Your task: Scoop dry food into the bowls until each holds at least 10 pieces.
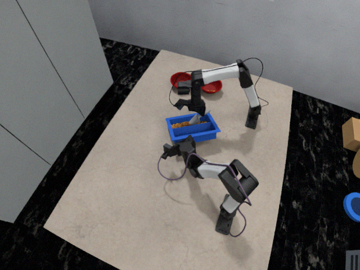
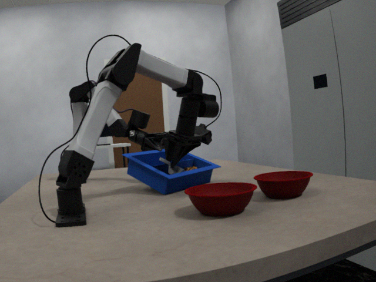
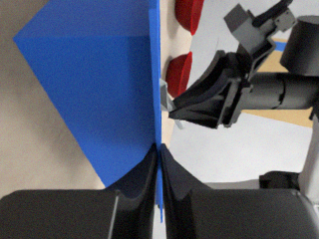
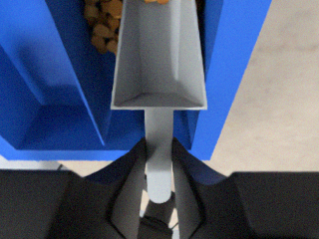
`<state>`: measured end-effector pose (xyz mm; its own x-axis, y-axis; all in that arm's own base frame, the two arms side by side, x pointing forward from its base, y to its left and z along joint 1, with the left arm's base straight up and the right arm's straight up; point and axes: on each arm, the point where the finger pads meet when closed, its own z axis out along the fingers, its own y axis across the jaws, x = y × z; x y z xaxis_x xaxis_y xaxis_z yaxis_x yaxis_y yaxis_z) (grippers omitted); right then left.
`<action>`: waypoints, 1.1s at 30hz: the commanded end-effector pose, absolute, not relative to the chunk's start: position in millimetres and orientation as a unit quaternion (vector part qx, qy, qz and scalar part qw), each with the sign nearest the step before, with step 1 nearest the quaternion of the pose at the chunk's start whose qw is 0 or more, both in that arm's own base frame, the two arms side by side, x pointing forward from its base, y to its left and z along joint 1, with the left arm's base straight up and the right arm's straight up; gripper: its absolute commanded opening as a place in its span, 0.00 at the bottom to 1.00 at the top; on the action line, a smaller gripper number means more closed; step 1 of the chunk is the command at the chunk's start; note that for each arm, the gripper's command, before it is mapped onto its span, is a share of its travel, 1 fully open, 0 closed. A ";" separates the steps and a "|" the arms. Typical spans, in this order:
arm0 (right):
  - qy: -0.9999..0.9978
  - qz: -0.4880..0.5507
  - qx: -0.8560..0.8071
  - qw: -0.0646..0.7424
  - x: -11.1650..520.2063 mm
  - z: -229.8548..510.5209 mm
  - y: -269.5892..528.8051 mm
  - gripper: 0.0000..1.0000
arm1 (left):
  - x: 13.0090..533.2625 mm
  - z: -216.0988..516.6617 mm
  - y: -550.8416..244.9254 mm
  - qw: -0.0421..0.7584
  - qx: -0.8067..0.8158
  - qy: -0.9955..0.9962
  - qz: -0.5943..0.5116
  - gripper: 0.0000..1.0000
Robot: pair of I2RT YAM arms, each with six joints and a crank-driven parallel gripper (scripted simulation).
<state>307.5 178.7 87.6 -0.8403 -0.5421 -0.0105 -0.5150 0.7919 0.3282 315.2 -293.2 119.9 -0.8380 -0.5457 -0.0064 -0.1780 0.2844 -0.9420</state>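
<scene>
The blue box point(image 1: 205, 135) point(image 2: 145, 177) point(image 3: 100, 90) point(image 4: 233, 65) is tilted; brown food point(image 1: 180, 125) point(image 2: 191, 168) point(image 4: 104, 31) lies in one of its two compartments. My left gripper point(image 1: 190, 137) point(image 3: 159, 145) is shut on the box's rim. My right gripper point(image 2: 172, 164) point(image 4: 159, 139) is shut on the handle of the grey scoop point(image 1: 193, 120) point(image 2: 175, 170) point(image 4: 159, 60). The scoop is inside the food compartment, with a few pieces visible toward its front; its tip is out of view. One red bowl point(image 1: 211, 86) point(image 2: 221, 201) shows no food at its bottom. The other red bowl point(image 1: 178, 80) point(image 2: 282, 185) is partly hidden.
Both bowls stand upright beyond the box, near the table's point(image 1: 122, 174) point(image 2: 127, 242) back edge. The right arm's forearm and wrist hang over the bowl area in the top view. The left arm reaches in from the opposite side of the box.
</scene>
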 end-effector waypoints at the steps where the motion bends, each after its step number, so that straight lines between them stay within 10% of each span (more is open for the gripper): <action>1: -0.947 -0.160 0.279 0.004 318.5 94.4 180.5 0.00 | 325.3 165.7 -300.0 0.211 -0.186 0.758 -0.588 0.00; 33: -0.944 -0.180 0.272 -0.045 338.8 84.3 193.9 0.00 | 325.3 165.6 -299.9 0.211 -0.186 0.758 -0.588 0.00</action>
